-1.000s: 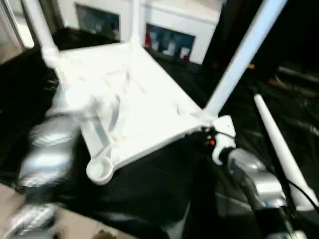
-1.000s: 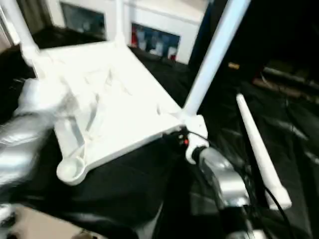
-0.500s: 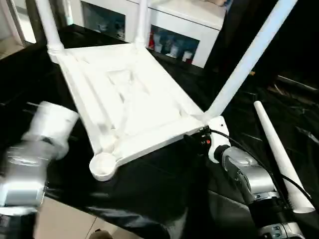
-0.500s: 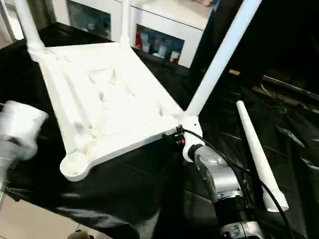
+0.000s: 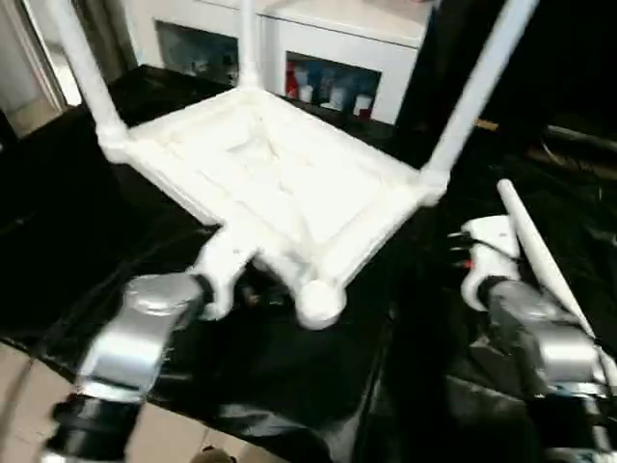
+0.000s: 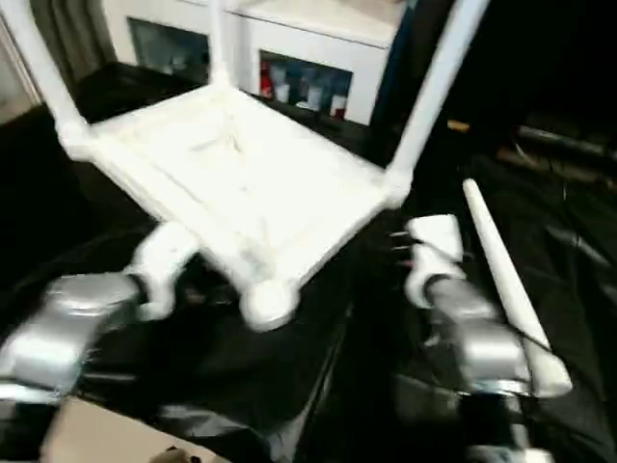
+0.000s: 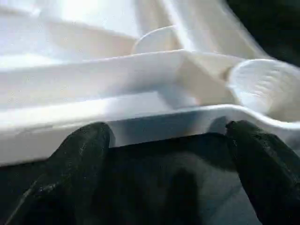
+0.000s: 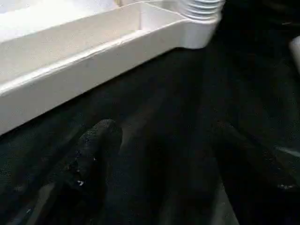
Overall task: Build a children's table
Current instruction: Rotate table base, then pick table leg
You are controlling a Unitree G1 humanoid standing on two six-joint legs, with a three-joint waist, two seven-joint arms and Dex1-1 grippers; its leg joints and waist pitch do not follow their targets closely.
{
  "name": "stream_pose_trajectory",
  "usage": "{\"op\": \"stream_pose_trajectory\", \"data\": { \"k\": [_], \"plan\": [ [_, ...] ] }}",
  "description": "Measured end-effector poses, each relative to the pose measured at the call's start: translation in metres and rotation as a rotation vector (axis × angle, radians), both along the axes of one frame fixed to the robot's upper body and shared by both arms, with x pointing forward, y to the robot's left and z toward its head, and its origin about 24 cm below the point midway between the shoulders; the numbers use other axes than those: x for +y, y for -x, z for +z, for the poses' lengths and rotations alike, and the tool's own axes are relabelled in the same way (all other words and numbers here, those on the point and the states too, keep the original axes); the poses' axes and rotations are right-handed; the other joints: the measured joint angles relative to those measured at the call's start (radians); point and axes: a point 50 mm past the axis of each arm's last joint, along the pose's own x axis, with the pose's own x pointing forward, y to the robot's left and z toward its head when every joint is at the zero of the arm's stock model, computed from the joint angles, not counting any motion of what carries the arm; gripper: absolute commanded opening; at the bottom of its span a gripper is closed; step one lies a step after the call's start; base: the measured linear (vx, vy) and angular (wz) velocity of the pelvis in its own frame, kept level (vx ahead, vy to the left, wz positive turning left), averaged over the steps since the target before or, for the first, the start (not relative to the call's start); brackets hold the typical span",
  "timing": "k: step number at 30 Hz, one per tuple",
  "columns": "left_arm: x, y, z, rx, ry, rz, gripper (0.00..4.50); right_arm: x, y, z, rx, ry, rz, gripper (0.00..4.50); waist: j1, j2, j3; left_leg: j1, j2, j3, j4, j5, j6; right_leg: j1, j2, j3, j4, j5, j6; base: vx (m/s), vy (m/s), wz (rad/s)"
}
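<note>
Black sheeting (image 5: pixel 318 386) covers the whole work surface, with a white cabinet (image 5: pixel 328 39) behind it.

Going left to right: the left gripper (image 7: pixel 171 154) has its black fingers (image 7: pixel 84 150) spread wide, just short of the rim of the white ribbed plastic tabletop (image 5: pixel 280 174), which lies upside down in the middle. Nothing's pinched.

The right gripper (image 8: pixel 173 154) is only partly open, empty, near the corner with a leg in it.

My guess is the next job is the last leg. To do it well, I'd grab it near the collared end, line it up straight over the open round socket (image 5: pixel 318 301) at the near corner, then screw it in.

Count: one top, three white tube legs (image 5: pixel 477 82) fitted, one loose white tube leg (image 5: pixel 540 260) lying at right, two grippers.
</note>
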Motion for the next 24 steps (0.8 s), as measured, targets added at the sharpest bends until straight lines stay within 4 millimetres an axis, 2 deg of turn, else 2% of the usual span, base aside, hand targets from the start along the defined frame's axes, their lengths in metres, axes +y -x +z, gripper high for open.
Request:
{"op": "stream_pose_trajectory", "data": {
  "k": [4,8,11,14,19,20,22,23,24],
  "plan": [
    [0.008,-0.009,0.012,-0.126,0.035,0.074,4.45,0.004,0.004,0.014,-0.059,0.004,0.02,3.35,-0.025,0.007,-0.002,0.001,0.001,-0.002,0.0,0.0,0.0,0.0,0.003,0.0,0.0,0.0,0.0,0.0,0.0,0.0],
    [0.038,-0.019,0.024,-0.262,0.094,0.305,4.45,0.015,0.008,0.019,-0.083,-0.017,0.028,3.35,-0.044,0.007,-0.002,0.001,0.001,-0.003,0.0,0.0,0.0,0.0,0.005,0.001,-0.001,0.0,0.0,0.0,0.0,0.0],
    [0.052,-0.019,0.023,-0.273,0.166,0.46,4.45,0.023,0.008,0.019,-0.088,-0.033,0.03,3.35,-0.045,0.005,-0.002,0.0,0.001,-0.003,0.001,0.0,0.0,0.0,0.004,0.001,-0.002,0.0,0.0,0.0,0.0,0.0],
    [0.066,-0.01,0.016,-0.254,0.139,0.508,4.45,0.025,0.006,0.019,-0.075,-0.038,0.008,3.35,-0.045,0.002,-0.001,0.0,0.001,-0.003,0.0,0.0,0.0,-0.001,0.005,0.001,-0.002,0.0,0.0,0.0,0.0,0.0],
    [0.064,-0.008,0.023,-0.278,0.167,0.476,4.45,0.019,0.0,0.028,-0.077,-0.035,-0.012,3.35,-0.029,-0.004,-0.003,0.0,0.001,-0.003,0.002,0.0,0.0,-0.002,0.004,0.001,-0.002,0.0,0.0,0.0,0.0,0.0],
    [0.064,-0.009,0.027,-0.295,0.174,0.474,4.45,0.021,-0.001,0.03,-0.078,-0.045,-0.005,3.35,-0.019,-0.006,-0.004,0.007,0.012,0.017,0.007,-0.003,0.0,-0.008,0.026,0.027,-0.003,0.0,0.001,0.0,0.0,0.0],
    [0.064,-0.015,0.033,-0.322,0.199,0.514,4.45,0.023,-0.003,0.032,-0.073,-0.058,0.002,3.35,-0.011,-0.007,-0.004,0.011,0.02,0.034,0.013,-0.009,-0.004,-0.019,0.052,0.059,-0.002,0.005,0.0,-0.05,-0.049,-0.37],
    [0.063,-0.018,0.037,-0.339,0.199,0.524,4.45,0.024,-0.003,0.031,-0.068,-0.064,0.004,3.35,-0.014,-0.006,-0.003,0.021,0.032,0.046,0.015,-0.014,-0.006,-0.023,0.062,0.064,-0.007,0.011,-0.007,-0.06,-0.045,-0.41],
    [0.063,-0.02,0.039,-0.355,0.196,0.531,4.45,0.025,-0.003,0.03,-0.066,-0.069,0.006,3.35,-0.02,-0.006,-0.003,0.029,0.042,0.055,0.015,-0.016,-0.008,-0.021,0.066,0.058,-0.013,0.019,-0.018,-0.041,-0.016,-0.45]
  ]
}}
